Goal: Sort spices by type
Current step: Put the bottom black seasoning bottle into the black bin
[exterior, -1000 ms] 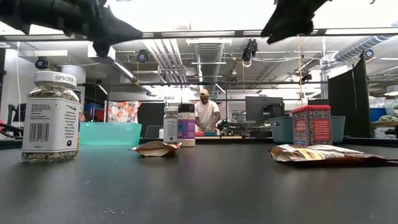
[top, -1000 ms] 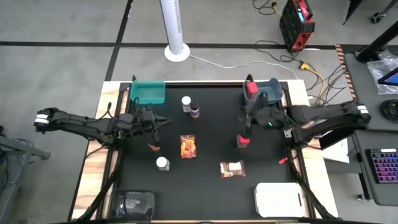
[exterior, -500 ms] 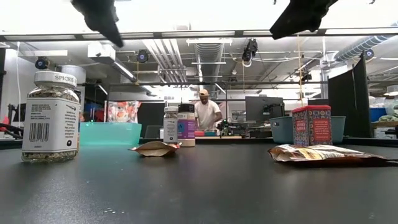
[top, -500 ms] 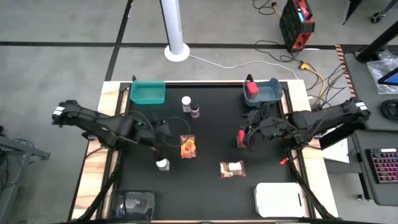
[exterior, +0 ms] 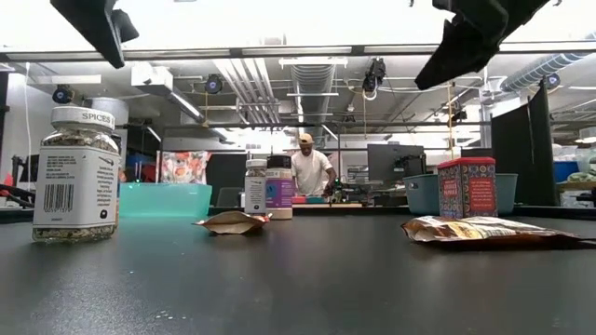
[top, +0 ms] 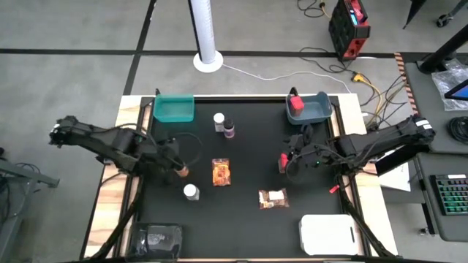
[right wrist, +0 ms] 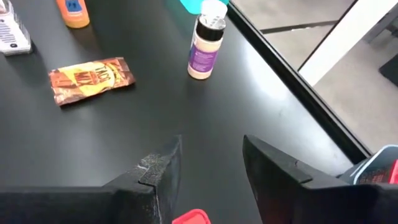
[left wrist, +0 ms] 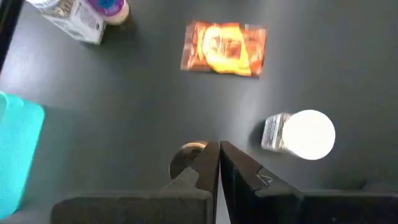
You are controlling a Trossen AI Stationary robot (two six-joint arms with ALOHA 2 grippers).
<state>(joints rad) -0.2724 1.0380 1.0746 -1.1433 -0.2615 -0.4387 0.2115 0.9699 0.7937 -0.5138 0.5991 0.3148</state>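
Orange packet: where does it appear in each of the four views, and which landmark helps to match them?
High view: orange packet near the mat's centre.
Low view: packet lying flat, left of centre, seen edge-on.
Left wrist view: packet on the mat, between the purple-labelled jar and the white-capped bottle.
Right wrist view: packet on the mat, beside the jar.
Landmark: the purple-labelled jar, visible in all four.

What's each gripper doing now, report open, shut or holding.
Left gripper: fingers shut, empty, just above the small amber jar.
Right gripper: fingers open, empty, above the red box.
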